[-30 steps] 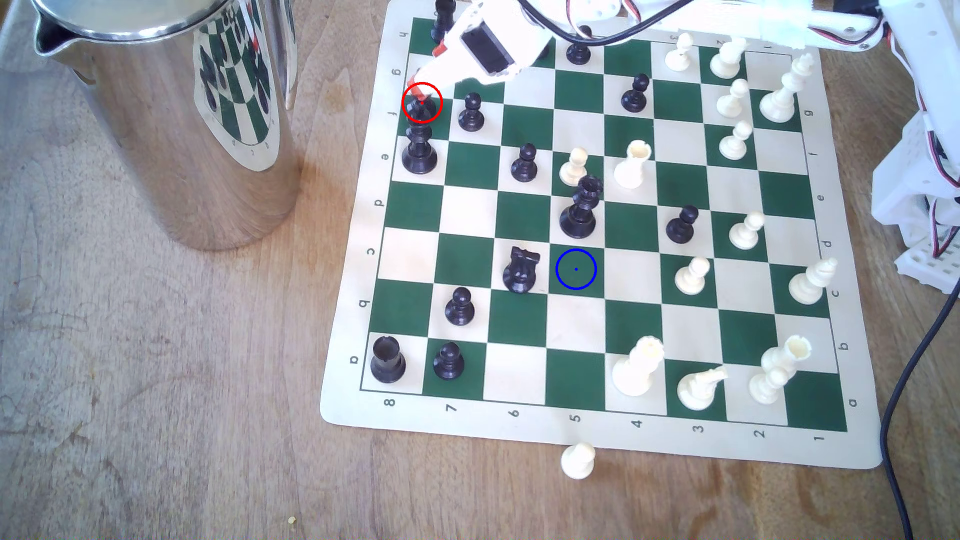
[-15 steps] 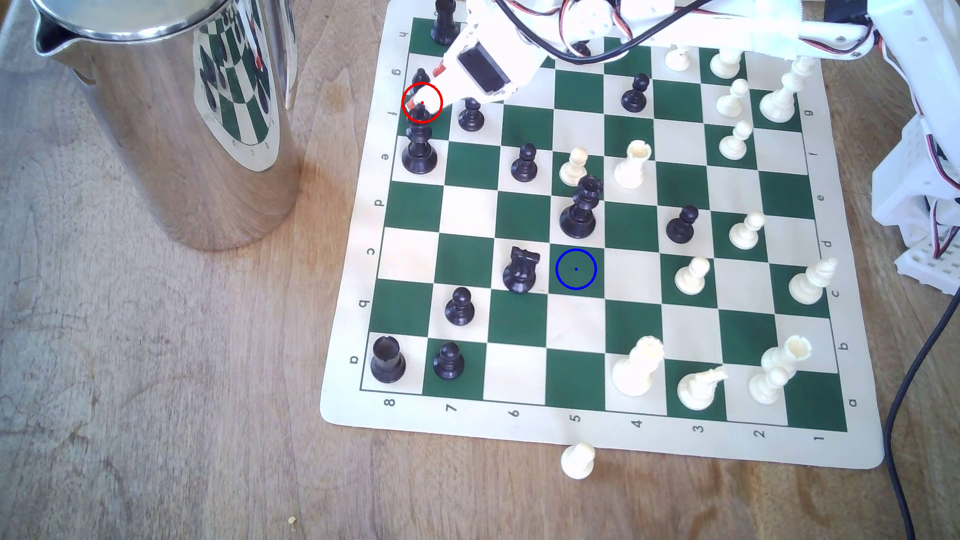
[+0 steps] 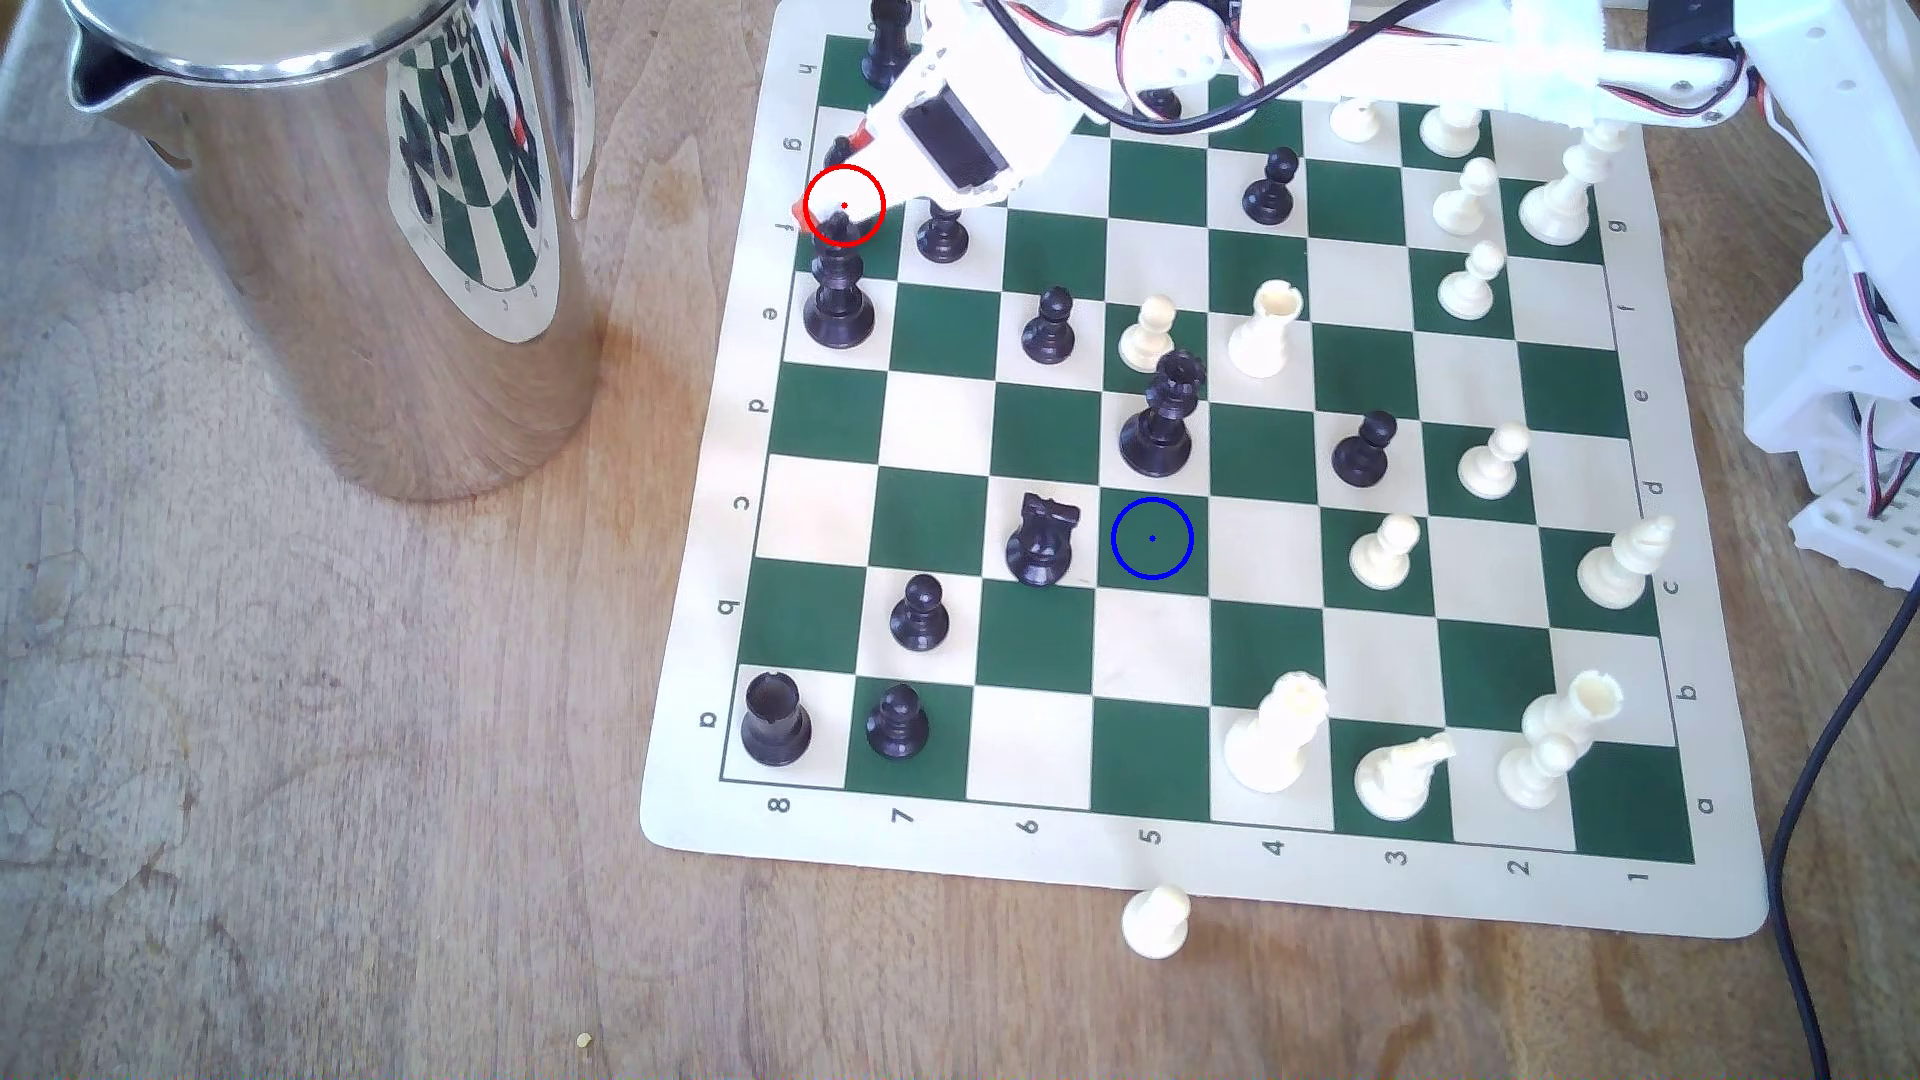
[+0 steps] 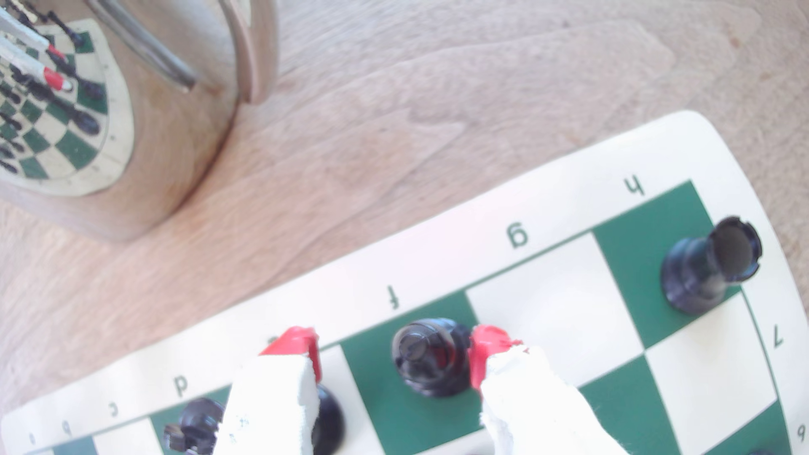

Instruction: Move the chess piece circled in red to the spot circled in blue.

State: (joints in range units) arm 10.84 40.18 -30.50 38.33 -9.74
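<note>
Upper left of the exterior view: steel jug (image 3: pixel 343 239) on wood table (image 3: pixel 312 779); black bishop (image 4: pixel 431 356) on edge green square, upper centre; gripper (image 4: pixel 394 354) spread, straddling it, one red tip touching; king (image 3: pixel 837 296) crowds one side; blue-ringed square (image 3: pixel 1152 538) centre, free.

My arm (image 3: pixel 1455 62) is white printed plastic, a long slim link running to a blocky white base (image 3: pixel 1839 343) with a grid-patterned lower part. A black servo block (image 3: pixel 951 135) sits set into the white wrist housing. Loose cables loop over the links: one thick black, with thinner red, white and black strands beside it. My gripper (image 4: pixel 394 354) ends in two white fingers with rough, grainy printed surfaces, each capped in red at the tip (image 4: pixel 486 350). In the exterior view those red tips (image 3: pixel 854 137) show as small bright marks against the white plastic.
</note>
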